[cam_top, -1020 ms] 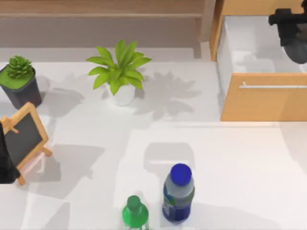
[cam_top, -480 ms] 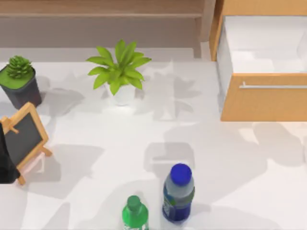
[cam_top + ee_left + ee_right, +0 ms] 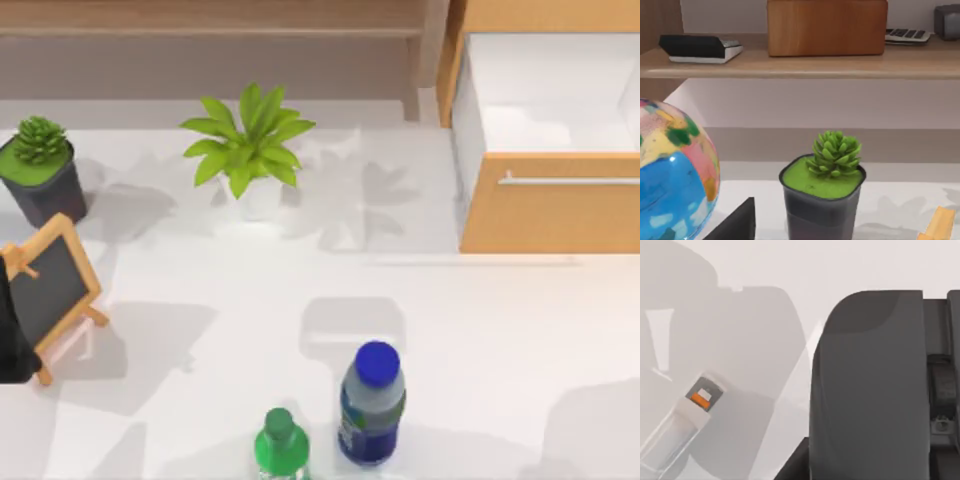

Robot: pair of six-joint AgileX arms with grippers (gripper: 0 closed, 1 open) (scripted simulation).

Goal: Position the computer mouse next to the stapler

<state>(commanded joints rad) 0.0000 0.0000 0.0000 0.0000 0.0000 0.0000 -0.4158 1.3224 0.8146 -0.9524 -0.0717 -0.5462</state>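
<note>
The computer mouse (image 3: 865, 390) is taken to be the dark grey rounded mass seen close up in the right wrist view, above bare white table. Dark hardware of the right gripper (image 3: 940, 390) lies against one side of it. Whether it is pinched there or merely overlapped cannot be told, and where it sits on the table is not settled either.

Farther off in the same view lies a pale elongated thing (image 3: 682, 425) with an orange mark. This may be the stapler, but that is a guess. The left arm is judged to be the dark shape (image 3: 8, 340) parked at the table's left edge, beside the chalkboard easel (image 3: 48, 285).

The step in hand is judged to be the carry toward the stapler. To do it well, the target should be confirmed first. The mouse should then be brought in low and level and set just beside the target without touching it, and let go only once its underside is flat on the table. The two bottles (image 3: 372, 405) near the front edge should be given room.

The mouse's long axis appears to run from the edge nearest the camera out to its rounded end, which points away from the camera. Which end is the front cannot be told.
</note>
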